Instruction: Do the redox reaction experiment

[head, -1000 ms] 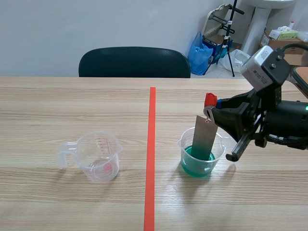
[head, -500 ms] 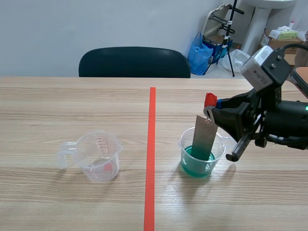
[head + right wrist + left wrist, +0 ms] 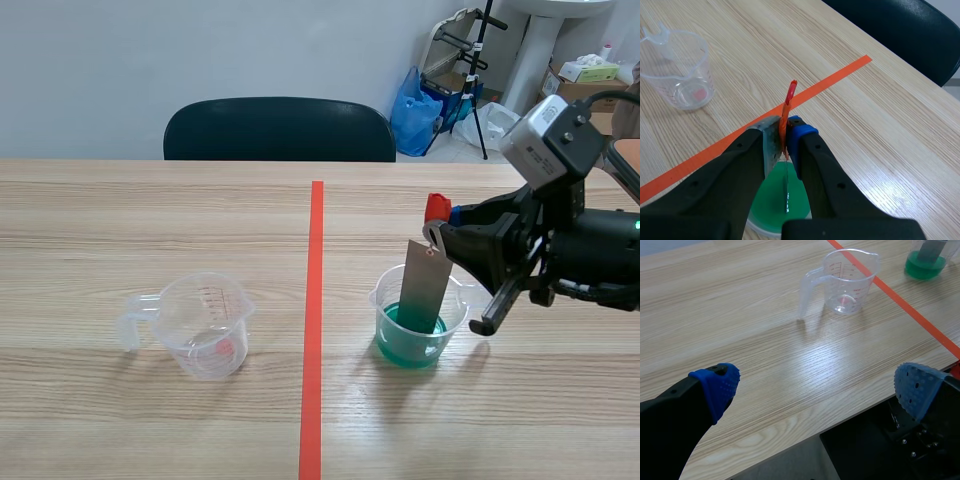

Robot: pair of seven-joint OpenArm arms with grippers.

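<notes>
Scene view: green-filled cup (image 3: 396, 347) on wooden table (image 3: 150, 220), chair (image 3: 280, 128) behind.

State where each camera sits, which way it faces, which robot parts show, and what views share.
Scene view: between the arms, facing across the table toward the chair; shows the right gripper holding the metal strip in the beaker of green liquid.
Left wrist view: over the table's near edge, facing forward and down past the open left gripper toward the measuring cup.
Right wrist view: above the beaker, looking down past the shut right gripper.
Shared: all three show the measuring cup and beaker.
</notes>
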